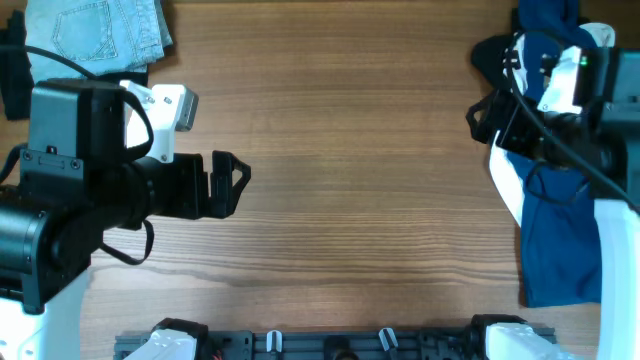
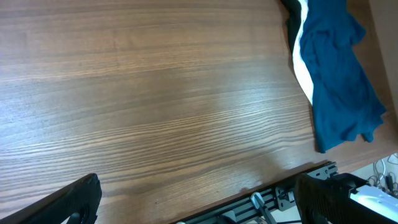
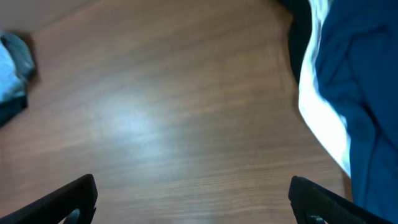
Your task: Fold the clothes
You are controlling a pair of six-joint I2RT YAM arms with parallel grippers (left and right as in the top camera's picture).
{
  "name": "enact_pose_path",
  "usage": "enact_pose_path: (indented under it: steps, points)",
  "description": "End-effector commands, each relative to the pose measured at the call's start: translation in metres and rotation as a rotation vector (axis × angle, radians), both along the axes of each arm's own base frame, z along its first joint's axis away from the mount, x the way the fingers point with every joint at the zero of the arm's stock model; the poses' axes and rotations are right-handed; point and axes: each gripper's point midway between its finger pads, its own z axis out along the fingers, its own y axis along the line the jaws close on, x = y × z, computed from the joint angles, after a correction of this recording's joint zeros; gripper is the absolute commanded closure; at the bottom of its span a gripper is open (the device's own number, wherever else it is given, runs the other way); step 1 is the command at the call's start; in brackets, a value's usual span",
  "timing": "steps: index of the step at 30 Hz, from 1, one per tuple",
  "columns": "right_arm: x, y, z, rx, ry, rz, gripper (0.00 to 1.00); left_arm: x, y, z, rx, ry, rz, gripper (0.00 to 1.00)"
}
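Note:
Folded light-blue denim jeans (image 1: 95, 30) lie at the table's far left corner and show at the left edge of the right wrist view (image 3: 12, 59). A pile of navy (image 1: 560, 240), white (image 1: 505, 185) and black (image 1: 492, 55) garments lies crumpled along the right edge. The navy (image 2: 339, 74) and white (image 2: 301, 68) ones also show in the left wrist view. My left gripper (image 1: 232, 185) is open and empty above bare wood at the left (image 2: 199, 199). My right gripper (image 1: 482, 118) is open and empty just left of the pile (image 3: 193, 199).
A black garment (image 1: 12, 80) sits at the far left edge under the left arm. A metal rail with clips (image 1: 330, 345) runs along the front edge of the wooden table (image 1: 350, 120). The right arm's body covers part of the pile.

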Motion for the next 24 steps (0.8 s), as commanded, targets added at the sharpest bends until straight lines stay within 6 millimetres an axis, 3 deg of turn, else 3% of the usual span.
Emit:
enact_pose_path:
  steps: [1, 9, 11, 14, 18, 20, 24]
  points:
    - [-0.001, 0.004, -0.014, 0.006, 0.058, 0.031, 0.01, 0.000, 0.000, -0.002, 0.017, -0.006, -0.017, 0.00]
    - [0.011, 0.001, 0.011, -0.062, -0.102, 0.087, 0.00, 0.000, 0.000, -0.002, 0.017, -0.006, -0.017, 0.00]
    - [0.016, 0.000, 0.024, -0.098, -0.234, 0.115, 0.00, 0.000, 0.000, -0.002, 0.017, -0.006, -0.017, 0.00]
    - [0.015, 0.000, 0.024, -0.115, -0.415, 0.109, 0.00, 0.000, 0.000, -0.002, 0.017, -0.006, -0.017, 0.00]
    - [-0.003, 0.001, -0.001, -0.138, -0.758, 0.094, 0.00, 0.000, 0.000, -0.002, 0.017, -0.006, -0.017, 0.00]
    - [-0.023, 0.002, -0.032, -0.150, -0.930, 0.082, 0.00, 0.000, 0.000, -0.002, 0.017, -0.006, -0.017, 0.00]
    - [-0.039, -0.008, -0.082, -0.075, -1.023, -0.044, 0.00, 0.000, 0.000, -0.002, 0.017, -0.006, -0.017, 0.00]
